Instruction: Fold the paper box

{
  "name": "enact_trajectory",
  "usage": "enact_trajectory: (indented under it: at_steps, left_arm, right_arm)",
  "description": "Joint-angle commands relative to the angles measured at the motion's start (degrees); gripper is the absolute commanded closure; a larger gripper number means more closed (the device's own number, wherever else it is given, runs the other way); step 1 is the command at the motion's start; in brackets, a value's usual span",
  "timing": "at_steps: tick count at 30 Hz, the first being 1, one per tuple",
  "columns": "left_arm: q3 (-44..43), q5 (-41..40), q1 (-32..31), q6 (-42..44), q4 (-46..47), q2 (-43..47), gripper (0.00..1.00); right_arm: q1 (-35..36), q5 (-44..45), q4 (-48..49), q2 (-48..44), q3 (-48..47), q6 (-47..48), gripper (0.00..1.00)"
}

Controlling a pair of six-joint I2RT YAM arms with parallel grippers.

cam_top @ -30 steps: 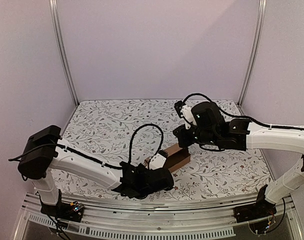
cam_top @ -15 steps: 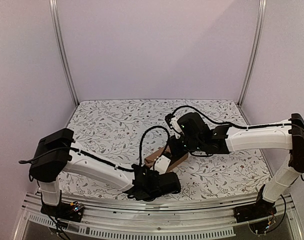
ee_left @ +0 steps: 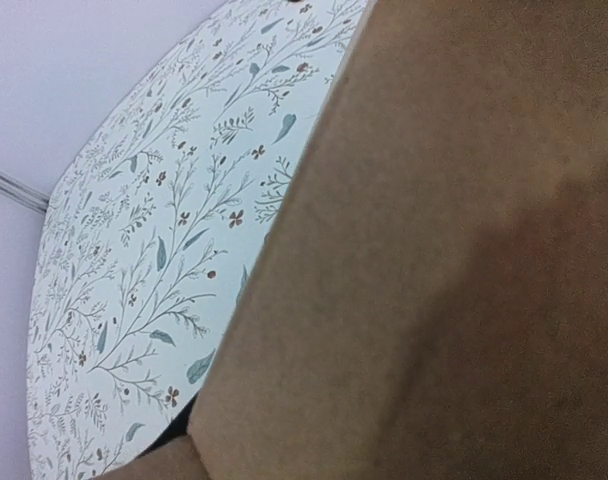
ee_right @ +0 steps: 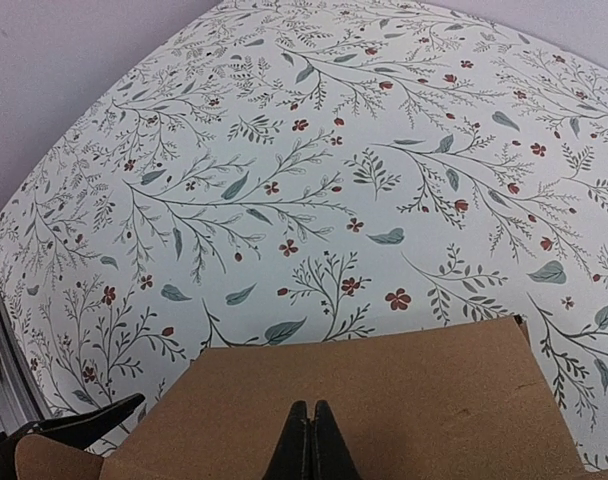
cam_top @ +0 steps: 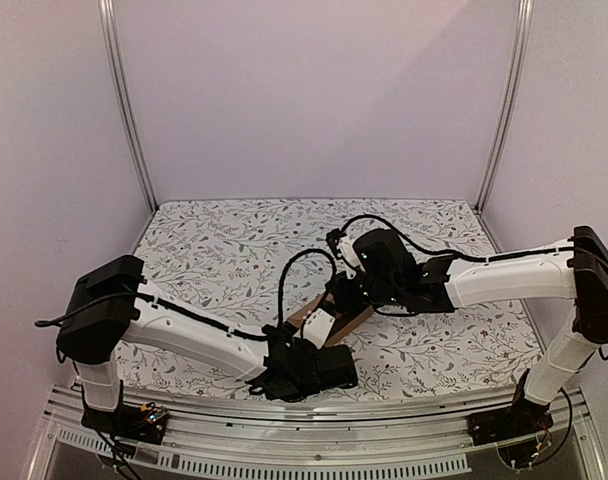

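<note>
The white floral-print table [cam_top: 214, 250] has the plain brown cardboard paper box [cam_top: 358, 318] lying toward six o'clock of its centre, between both arms, probably so one pins it while the other works a flap. The right gripper [ee_right: 308, 425], fingers pressed together, bears on the box's top panel. The left gripper [cam_top: 320, 327] sits at the box's seven-o'clock end; it is at least partly open, but its exact spread cannot be told.

Brown paper box [ee_right: 384, 400], white floral-print table [ee_right: 284, 150]
</note>
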State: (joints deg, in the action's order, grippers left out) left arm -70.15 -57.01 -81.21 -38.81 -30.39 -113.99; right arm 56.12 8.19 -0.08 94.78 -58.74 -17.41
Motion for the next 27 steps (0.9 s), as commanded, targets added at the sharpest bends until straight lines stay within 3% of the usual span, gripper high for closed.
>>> enact_trajectory:
  at_steps: [1, 13, 27]
  left_arm:
    - [-0.97, 8.88, -4.06, 2.27, 2.58, -0.79, 0.47]
    - [-2.60, 12.89, -4.74, 6.82, 6.62, -1.73, 0.39]
    - [-0.66, 26.15, -5.94, 11.66, 13.98, 1.41, 0.26]
  right_arm:
    - [-0.46, 1.90, -0.46, 4.52, 3.10, -0.65, 1.00]
    - [-0.53, 1.87, 1.17, 6.02, 5.13, -2.46, 1.00]
    - [-1.77, 1.70, 1.04, 7.21, 2.97, -1.75, 1.00]
